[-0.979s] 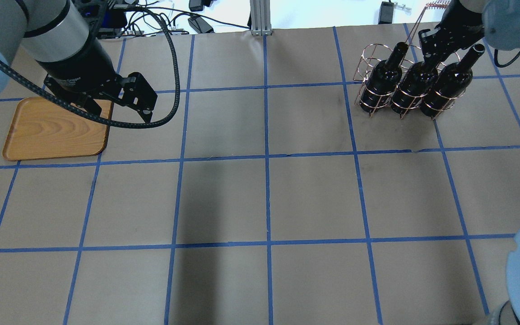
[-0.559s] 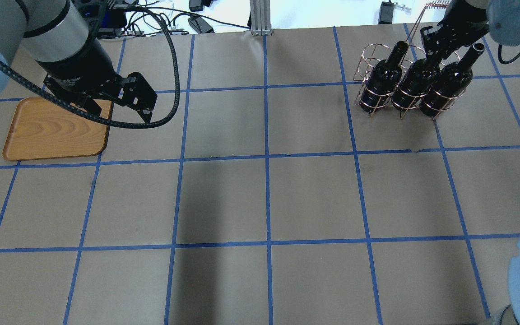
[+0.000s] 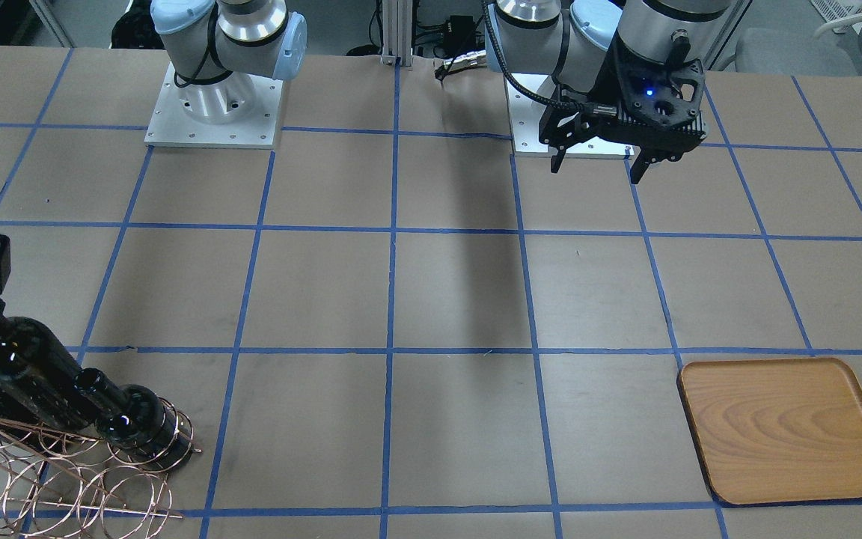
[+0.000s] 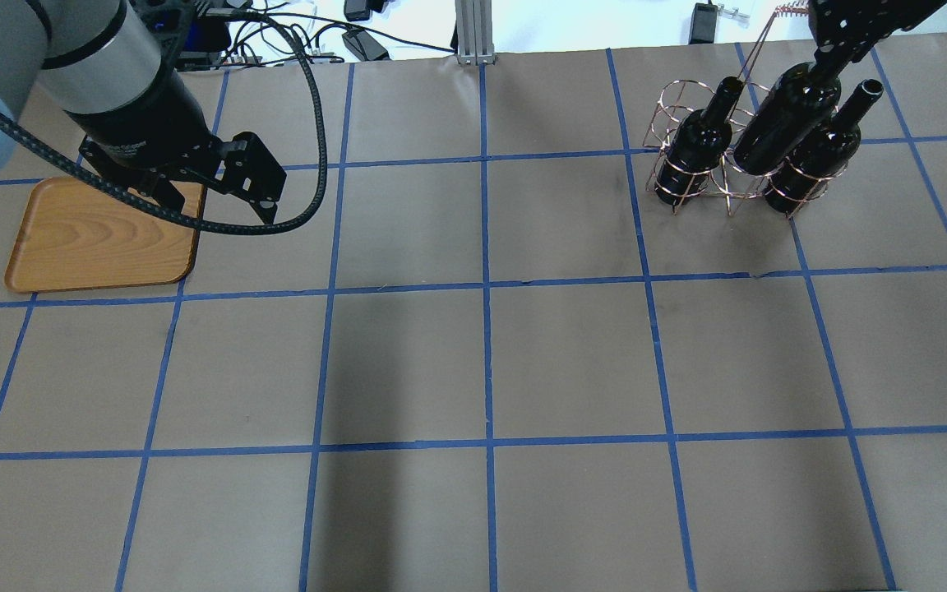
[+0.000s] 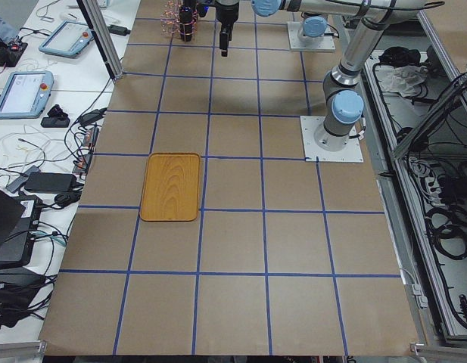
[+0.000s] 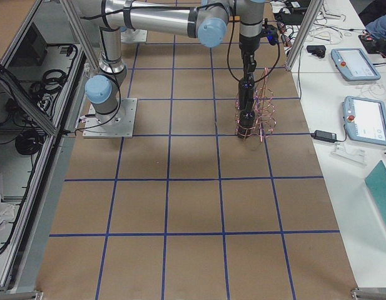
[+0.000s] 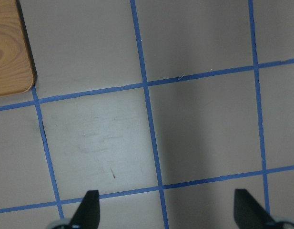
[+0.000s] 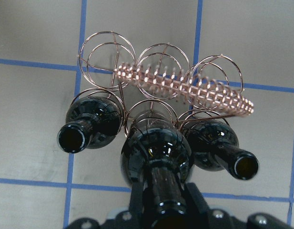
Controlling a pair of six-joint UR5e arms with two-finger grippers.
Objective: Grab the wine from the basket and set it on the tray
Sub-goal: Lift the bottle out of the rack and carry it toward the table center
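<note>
i saw mid bottle [image 4: 786, 123] lifted mostly out of basket [image 4: 671, 107] vs 1 s ago, r fingers [image 8: 197, 207] pinching neck; l fingers [image 7: 88, 212] spread nr tray [image 4: 103, 238]; carry next.

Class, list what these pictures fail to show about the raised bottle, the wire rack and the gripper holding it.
- Fingertips of the right gripper: right wrist view, cut off by the bottom edge and covered by the neck of the wine.
- Whether the wine's base has cleared the basket: exterior right view, too small.
- Basket's outline: front-facing view, cut by left and bottom edges.
</note>
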